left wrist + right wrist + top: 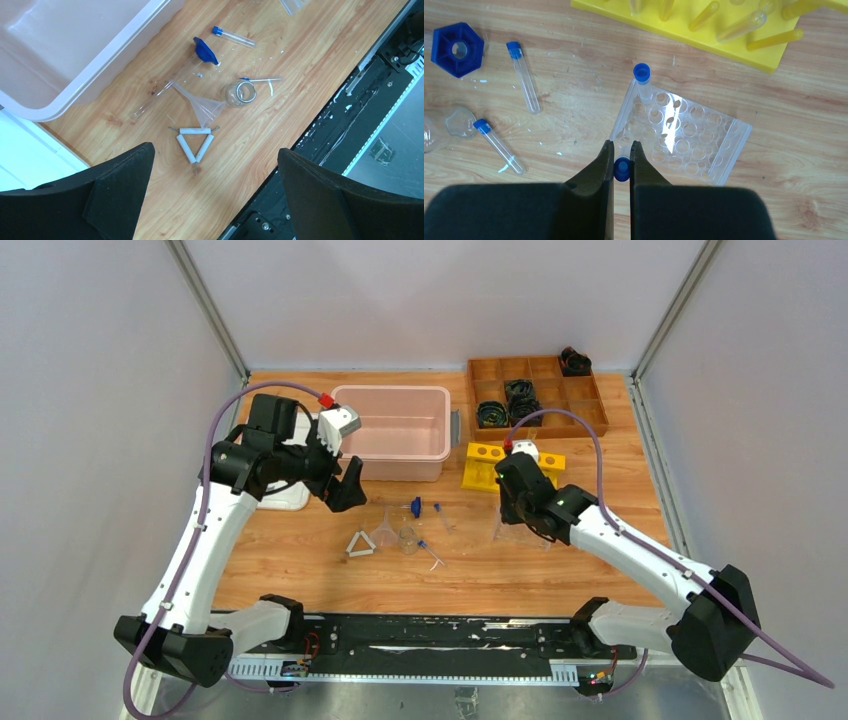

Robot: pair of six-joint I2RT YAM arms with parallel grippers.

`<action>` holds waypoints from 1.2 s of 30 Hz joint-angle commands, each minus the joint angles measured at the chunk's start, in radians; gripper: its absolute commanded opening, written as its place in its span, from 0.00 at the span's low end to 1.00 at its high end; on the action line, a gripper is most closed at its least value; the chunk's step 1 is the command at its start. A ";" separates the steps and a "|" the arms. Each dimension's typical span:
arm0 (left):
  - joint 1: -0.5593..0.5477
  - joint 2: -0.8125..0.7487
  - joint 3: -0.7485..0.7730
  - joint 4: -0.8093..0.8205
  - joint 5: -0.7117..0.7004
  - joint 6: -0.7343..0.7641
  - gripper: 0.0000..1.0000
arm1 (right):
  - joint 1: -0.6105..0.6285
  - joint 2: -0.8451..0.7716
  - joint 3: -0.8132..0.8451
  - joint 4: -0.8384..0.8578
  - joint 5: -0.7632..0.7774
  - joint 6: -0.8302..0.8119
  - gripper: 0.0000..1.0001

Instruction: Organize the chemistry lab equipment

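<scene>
Right fingers (599, 170) pinch a tube (622, 169) at the rack's (694, 135) lower-left corner; left fingers (120, 185), spread wide, frame triangle (195, 144), funnel (205, 110), jar (241, 93).

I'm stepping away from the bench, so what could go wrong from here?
The right gripper pinches a blue-capped clear tube at a corner of the clear plastic tube rack; missing a hole could shove the rack and tip the other capped tube standing in it. The open left gripper hangs over the white triangle, with the clear funnel close beside it; a grasp might drag both.
</scene>
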 commanded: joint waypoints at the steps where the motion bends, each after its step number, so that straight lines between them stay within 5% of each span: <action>1: -0.006 -0.009 0.000 0.013 -0.005 -0.008 1.00 | -0.011 0.008 -0.008 0.063 0.056 -0.018 0.00; 36: -0.006 -0.021 0.007 0.013 -0.027 0.009 1.00 | -0.013 0.085 -0.090 0.175 0.084 -0.037 0.00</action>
